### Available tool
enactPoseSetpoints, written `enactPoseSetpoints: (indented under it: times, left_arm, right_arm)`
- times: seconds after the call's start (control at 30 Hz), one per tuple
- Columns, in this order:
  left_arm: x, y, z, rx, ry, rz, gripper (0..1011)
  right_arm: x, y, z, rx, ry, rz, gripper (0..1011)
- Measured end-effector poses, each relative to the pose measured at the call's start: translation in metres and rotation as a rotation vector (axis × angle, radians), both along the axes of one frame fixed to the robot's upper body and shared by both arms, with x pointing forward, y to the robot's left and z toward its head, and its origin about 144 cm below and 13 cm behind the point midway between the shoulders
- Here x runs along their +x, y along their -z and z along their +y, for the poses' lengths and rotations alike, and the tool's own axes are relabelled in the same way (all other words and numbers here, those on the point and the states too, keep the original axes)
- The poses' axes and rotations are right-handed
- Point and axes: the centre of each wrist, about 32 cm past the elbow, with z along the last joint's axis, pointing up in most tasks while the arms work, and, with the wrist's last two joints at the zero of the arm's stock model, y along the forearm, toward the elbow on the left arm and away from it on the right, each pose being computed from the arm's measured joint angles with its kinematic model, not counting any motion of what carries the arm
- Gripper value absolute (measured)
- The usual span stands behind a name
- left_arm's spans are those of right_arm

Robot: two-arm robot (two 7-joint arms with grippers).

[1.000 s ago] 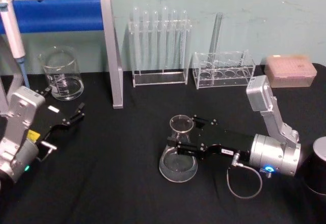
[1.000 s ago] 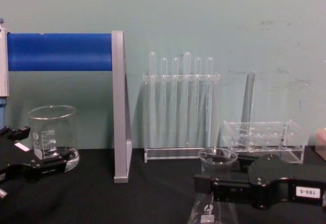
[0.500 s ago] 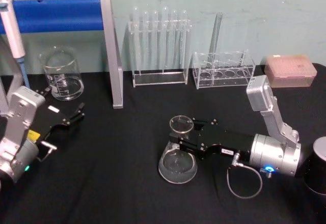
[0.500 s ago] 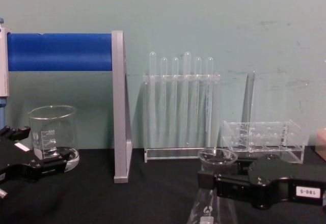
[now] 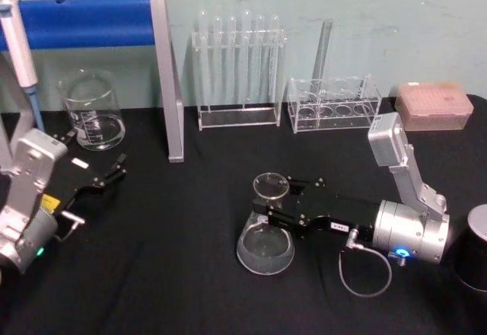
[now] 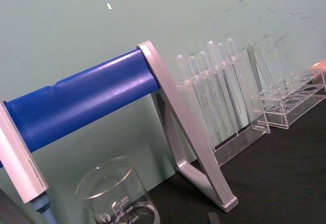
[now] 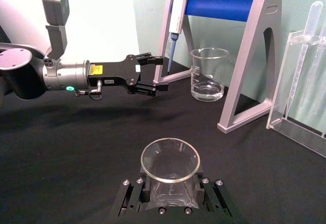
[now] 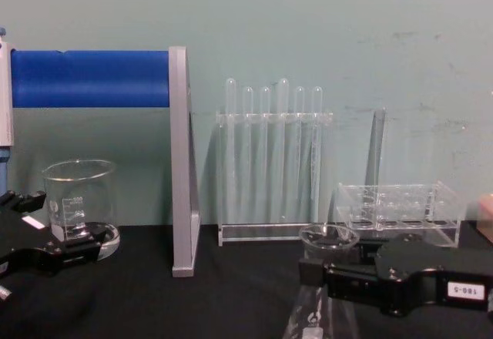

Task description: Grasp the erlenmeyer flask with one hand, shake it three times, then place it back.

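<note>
Pinching the erlenmeyer flask (image 5: 265,253) by its neck, right gripper (image 5: 267,210) has just closed and holds still; left gripper (image 5: 114,172) idles left, fingers spread.

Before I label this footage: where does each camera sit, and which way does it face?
Head: high, looking down; left gripper, right gripper on erlenmeyer flask.
Chest: low, looking across at test-tube rack; both grippers.
Left wrist: faces beaker, blue stand.
Right wrist: faces flask, own fingers, left gripper.
Head and chest share the flask.

Flask (image 5: 265,250) x1, beaker (image 5: 91,111) x1, tube racks (image 5: 237,116) (image 5: 335,108) x2, pipette (image 5: 17,46) x1
</note>
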Motion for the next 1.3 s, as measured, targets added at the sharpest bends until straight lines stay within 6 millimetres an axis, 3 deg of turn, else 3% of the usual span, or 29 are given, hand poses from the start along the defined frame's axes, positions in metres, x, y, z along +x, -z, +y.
enactPoseSetpoints:
  times: [0.33, 1.3]
  left_arm:
    - [0.0, 0.0, 0.0, 0.0, 0.0, 0.0, 1001]
    - [0.0, 0.0, 0.0, 0.0, 0.0, 0.0, 1001]
  right_arm:
    - [-0.003, -0.002, 0.003, -0.006, 0.01, 0.002, 452]
    - [-0.05, -0.034, 0.004, 0.112, 0.49, -0.18, 452]
